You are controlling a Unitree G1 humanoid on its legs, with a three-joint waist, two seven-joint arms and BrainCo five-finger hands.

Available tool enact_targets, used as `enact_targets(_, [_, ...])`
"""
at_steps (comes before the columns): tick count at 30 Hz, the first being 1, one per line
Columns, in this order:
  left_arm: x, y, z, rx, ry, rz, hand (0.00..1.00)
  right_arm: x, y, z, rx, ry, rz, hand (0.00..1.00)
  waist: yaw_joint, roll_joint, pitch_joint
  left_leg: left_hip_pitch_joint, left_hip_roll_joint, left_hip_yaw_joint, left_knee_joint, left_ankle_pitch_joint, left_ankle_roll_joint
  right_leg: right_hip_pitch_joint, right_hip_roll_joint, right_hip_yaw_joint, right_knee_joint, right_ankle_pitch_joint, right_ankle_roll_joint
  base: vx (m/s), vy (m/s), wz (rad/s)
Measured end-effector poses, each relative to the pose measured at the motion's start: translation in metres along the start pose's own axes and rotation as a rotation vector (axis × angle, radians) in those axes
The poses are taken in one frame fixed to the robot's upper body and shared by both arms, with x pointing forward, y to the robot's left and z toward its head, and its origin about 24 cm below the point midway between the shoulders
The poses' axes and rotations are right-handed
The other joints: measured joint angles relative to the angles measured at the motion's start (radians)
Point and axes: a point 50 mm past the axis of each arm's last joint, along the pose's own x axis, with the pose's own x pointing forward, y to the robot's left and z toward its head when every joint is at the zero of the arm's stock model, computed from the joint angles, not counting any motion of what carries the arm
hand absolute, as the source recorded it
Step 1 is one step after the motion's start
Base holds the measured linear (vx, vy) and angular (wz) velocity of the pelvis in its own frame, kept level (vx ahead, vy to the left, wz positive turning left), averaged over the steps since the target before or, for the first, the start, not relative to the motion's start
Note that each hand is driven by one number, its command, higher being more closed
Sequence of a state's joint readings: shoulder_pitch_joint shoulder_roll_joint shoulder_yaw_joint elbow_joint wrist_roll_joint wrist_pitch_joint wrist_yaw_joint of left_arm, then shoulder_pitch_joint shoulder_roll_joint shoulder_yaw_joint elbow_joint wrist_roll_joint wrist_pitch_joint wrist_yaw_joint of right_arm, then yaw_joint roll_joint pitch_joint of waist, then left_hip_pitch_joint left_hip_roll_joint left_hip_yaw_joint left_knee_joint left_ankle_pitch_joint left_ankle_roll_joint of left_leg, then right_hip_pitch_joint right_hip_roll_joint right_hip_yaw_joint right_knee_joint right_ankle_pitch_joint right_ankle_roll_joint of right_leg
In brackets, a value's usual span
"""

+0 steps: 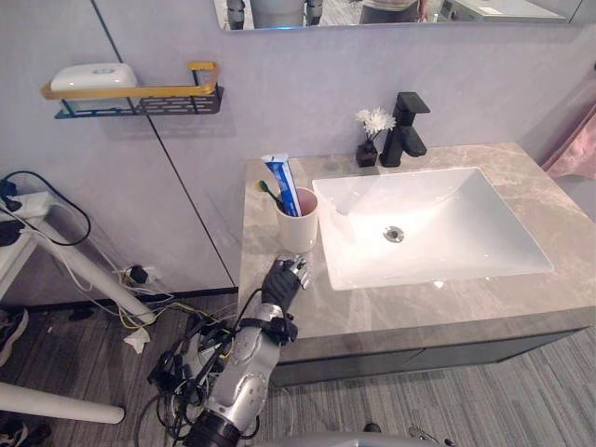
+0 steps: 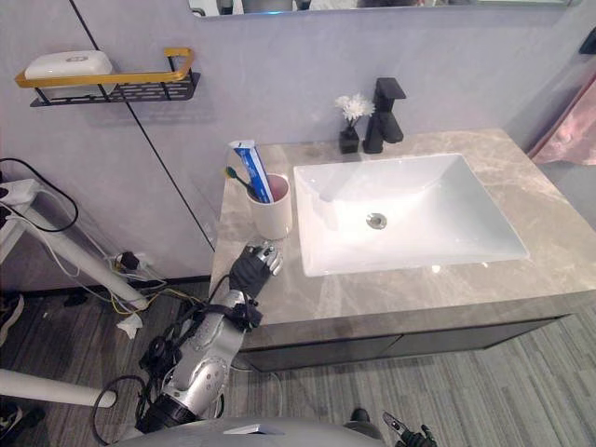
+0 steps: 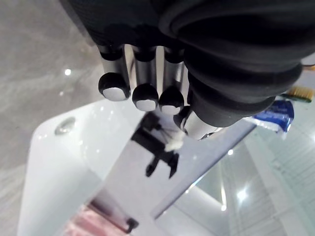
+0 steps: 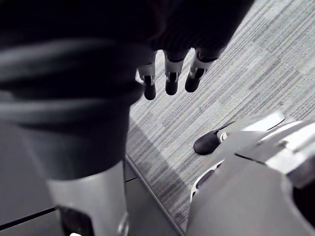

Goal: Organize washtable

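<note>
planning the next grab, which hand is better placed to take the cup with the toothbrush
Left. The left hand is at the counter, just in front of the cup; the right hand hangs over the floor.

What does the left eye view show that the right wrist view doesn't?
Left eye view: the sink, the cup holding toothpaste and a toothbrush, and the left hand by the cup. Right wrist view: the right hand, fingers relaxed, hanging free. Both: the grey striped floor.
</note>
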State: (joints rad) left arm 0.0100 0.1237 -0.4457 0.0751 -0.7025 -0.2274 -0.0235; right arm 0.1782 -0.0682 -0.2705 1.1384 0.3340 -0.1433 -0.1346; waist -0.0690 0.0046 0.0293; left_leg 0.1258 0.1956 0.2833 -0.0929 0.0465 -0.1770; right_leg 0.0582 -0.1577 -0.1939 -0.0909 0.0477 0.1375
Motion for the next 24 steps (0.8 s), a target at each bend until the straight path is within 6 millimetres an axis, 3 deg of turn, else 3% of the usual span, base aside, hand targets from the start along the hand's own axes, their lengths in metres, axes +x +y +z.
enact_targets(15, [0.001,-0.027,-0.020,-0.019,0.102,-0.139,1.00,0.000,0.000,0.000,-0.003,0.000,0.005,0.00,-0.004,0.004,-0.004,0.000,0.000,0.001,0.000,0.000,0.000,0.000,0.000,0.000,0.000,0.000,0.000,0.00,0.000,0.00])
enact_targets(24, [0.030,-0.015,-0.007,0.072,0.059,-0.059,1.00,0.000,0.000,0.000,-0.003,-0.002,0.000,0.00,-0.007,0.004,-0.006,0.002,0.000,0.009,0.000,0.001,-0.001,-0.003,0.001,0.005,0.000,0.001,0.000,0.00,0.000,-0.01])
